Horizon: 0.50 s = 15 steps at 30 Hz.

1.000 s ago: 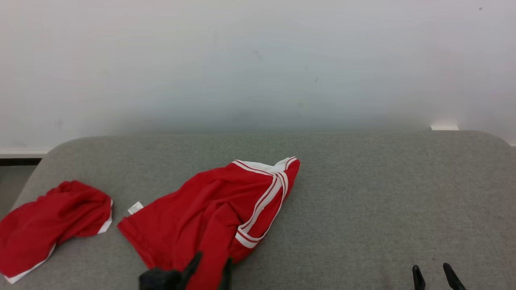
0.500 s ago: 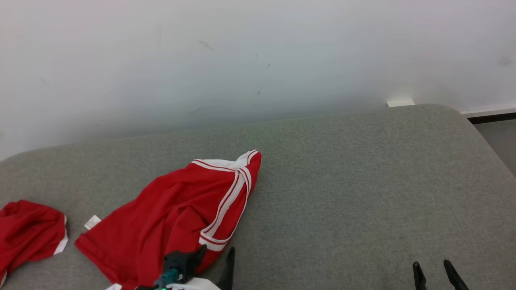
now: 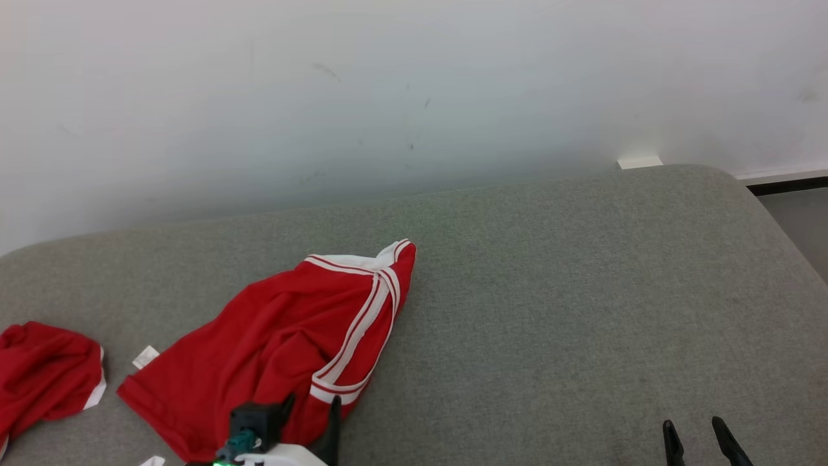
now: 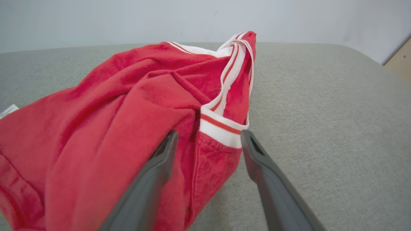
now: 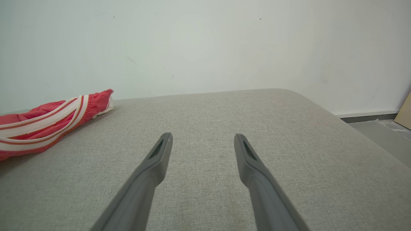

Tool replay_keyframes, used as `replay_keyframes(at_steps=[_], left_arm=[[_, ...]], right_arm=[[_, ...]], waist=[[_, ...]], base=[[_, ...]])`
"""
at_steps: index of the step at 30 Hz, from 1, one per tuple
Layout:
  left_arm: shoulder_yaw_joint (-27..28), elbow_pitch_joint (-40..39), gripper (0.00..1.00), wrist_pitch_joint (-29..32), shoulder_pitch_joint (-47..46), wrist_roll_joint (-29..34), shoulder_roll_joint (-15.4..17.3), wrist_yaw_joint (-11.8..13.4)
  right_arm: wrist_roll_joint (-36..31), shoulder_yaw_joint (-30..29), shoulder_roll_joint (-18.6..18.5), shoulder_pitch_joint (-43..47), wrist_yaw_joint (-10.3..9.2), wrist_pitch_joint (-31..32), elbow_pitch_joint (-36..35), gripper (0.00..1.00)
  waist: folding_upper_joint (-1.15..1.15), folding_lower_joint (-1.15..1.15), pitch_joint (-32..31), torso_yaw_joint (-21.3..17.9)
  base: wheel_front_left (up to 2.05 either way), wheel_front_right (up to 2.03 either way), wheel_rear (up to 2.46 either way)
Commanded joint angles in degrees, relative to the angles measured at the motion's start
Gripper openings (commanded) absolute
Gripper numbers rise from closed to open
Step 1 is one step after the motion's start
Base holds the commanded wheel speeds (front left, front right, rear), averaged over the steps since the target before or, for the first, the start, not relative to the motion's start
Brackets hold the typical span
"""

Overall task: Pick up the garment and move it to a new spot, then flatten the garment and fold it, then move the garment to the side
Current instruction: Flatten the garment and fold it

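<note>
Left end effector is wide open, folks, its two dark fingers straddling the near edge of the crumpled red knit garment with white striped trim. One finger sits over the red cloth, the other just outside the striped cuff at the garment's 5 o'clock corner. Nothing is pinched yet. The garment lies bunched on the grey fabric-covered counter, toward 8 o'clock of the head view, its banded tip pointing to 1 o'clock. Right end effector is open too and empty, sitting at 4 o'clock, well apart from the cloth.

As I read it, the step in hand is the first pick-up. To do it well, sink the fingers right down to the counter so they bite a full fold, not just the top layer. Take the cuff seam, which looks thicker and should slip less. Close fully before lifting, then raise it high enough that the hanging tail clears, and carry toward the bare stretch at 3 o'clock. Mind the second red cloth bundle at 9 o'clock and the small white tag near it. The bundle lies apart from the garment and is best left alone; the tag is the garment's own.
</note>
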Motion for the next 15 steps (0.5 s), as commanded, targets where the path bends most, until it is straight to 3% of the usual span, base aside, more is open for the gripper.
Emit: replay_keyframes(at_steps=[1, 8, 9, 10, 13, 15], left_arm=[[0.0, 0.3, 1.0, 0.2, 0.5, -0.6, 0.5, 0.3], [-1.8, 1.8, 1.0, 1.0, 0.9, -0.6, -0.6, -1.2], [-2.2, 2.0, 0.82, 1.1, 0.6, -0.5, -0.7, -1.5], [-2.5, 2.1, 0.48, 1.1, 0.2, -0.2, -0.8, -1.8], [-3.1, 2.5, 0.31, 1.3, -0.8, 0.3, -1.1, -1.9], [-3.8, 3.0, 0.0, 2.2, -1.2, 0.7, -1.1, -2.2]], right_arm=[[0.0, 0.1, -0.5, -0.5, -0.13, 0.0, -0.1, 1.0], [0.0, 0.7, -1.0, -0.9, -0.13, 0.0, 0.1, 1.0], [0.0, 0.8, -1.1, -0.9, -0.13, 0.0, 0.1, 1.0], [0.1, 0.8, -1.1, -0.8, -0.13, 0.0, 0.1, 1.0], [0.1, 0.8, -1.2, -0.7, -0.13, 0.0, 0.2, 1.0], [-0.1, 0.9, -1.1, -0.4, -0.13, 0.0, 0.2, 1.0]], waist=[[0.0, 0.0, 0.0, 0.0], [0.0, 0.0, 0.3, -0.2], [0.0, 0.0, 0.3, -0.3], [0.0, 0.0, 0.3, -0.3], [0.0, 0.0, 0.3, -0.4], [0.0, 0.0, 0.2, -0.5]], base=[[0.0, 0.0, 0.0], [0.0, 0.0, 0.0], [0.0, 0.0, 0.0], [0.0, 0.0, 0.0], [0.0, 0.0, 0.0], [0.0, 0.0, 0.0]])
